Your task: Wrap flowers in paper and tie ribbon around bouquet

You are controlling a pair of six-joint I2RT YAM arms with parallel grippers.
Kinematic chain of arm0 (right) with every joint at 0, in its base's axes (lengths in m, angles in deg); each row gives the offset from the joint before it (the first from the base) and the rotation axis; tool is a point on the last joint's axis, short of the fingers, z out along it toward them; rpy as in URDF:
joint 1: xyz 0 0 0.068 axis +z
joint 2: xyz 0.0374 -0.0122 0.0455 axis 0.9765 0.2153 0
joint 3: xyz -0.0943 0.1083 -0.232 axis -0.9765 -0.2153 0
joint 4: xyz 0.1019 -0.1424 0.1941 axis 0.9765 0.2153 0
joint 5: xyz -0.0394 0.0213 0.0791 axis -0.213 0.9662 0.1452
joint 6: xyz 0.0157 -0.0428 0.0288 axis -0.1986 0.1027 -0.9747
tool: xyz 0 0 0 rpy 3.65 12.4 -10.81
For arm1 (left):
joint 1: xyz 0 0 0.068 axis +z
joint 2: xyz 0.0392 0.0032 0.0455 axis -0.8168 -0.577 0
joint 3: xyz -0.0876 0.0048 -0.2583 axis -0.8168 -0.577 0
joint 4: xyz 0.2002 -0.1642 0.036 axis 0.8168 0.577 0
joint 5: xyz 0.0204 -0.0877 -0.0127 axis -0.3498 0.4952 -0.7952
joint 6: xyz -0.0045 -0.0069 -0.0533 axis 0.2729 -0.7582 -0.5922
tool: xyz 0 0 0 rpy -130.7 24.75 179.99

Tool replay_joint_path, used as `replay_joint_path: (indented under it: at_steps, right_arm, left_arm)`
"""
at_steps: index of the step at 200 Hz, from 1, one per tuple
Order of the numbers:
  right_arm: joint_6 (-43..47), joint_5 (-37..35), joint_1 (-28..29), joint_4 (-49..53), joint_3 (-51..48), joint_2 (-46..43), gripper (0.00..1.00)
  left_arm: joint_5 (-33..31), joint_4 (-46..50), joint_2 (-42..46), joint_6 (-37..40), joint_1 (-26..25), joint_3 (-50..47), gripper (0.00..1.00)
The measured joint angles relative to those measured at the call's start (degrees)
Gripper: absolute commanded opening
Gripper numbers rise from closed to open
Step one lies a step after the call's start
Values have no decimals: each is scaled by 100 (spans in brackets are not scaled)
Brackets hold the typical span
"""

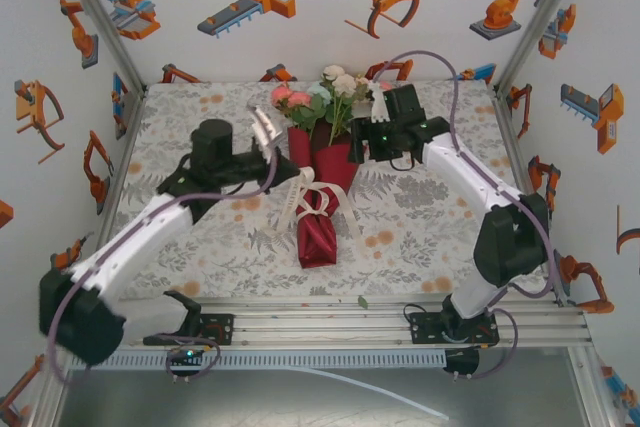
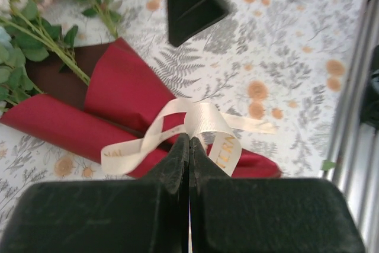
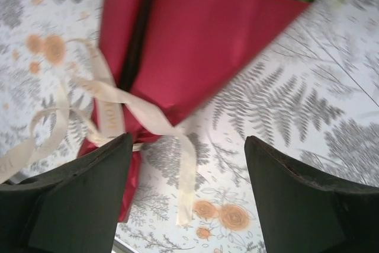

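While the bouquet (image 1: 335, 162) lies along the middle of the table (image 1: 430, 207), with the flowers (image 1: 330, 92) toward the far edge and the pointed end of the paper (image 1: 316, 242) toward the arm bases, the ribbon (image 1: 310, 199) circles the narrow waist of the cone, its loose tails spilling to both sides. The tie looks slack. Judge the task as near its end but not secured.

Left gripper (image 2: 189, 140): closed, tips at the ribbon loop. Whether a strand is pinched between the tips cannot be told.

Right gripper (image 3: 188, 140): open wide and empty, poised by the upper right edge of the wrap, near the flowers. The knot shows at the tip of its left finger in the right wrist view.

Hazards:
- Pulling with the left gripper while nothing anchors the bouquet is likely to drag the light cone across the table instead of tightening the ribbon.
- A pull on a loop rather than a tail may undo the tie.
- Closing the right gripper on the glossy paper may crush or unroll the cone and loosen the flowers.
- Descending off-centre may catch a tail and shift the wrap.
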Motion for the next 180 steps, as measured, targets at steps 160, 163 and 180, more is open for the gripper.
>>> replay_joint_path:
  at_steps: [160,163,180]
  right_arm:
    - [-286,555,369,-868,-345,319,64]
    - [-289,509,332,-876,-378,264,64]
    - [-356,284,146,-907,-588,-24,64]
  left_arm:
    - [-136,-931,-415,-50,79,-225,0]
    - [-140,-979,-522,-96,66,-188,0]
    - [-273,-1300,-1233,-330,-68,129,2]
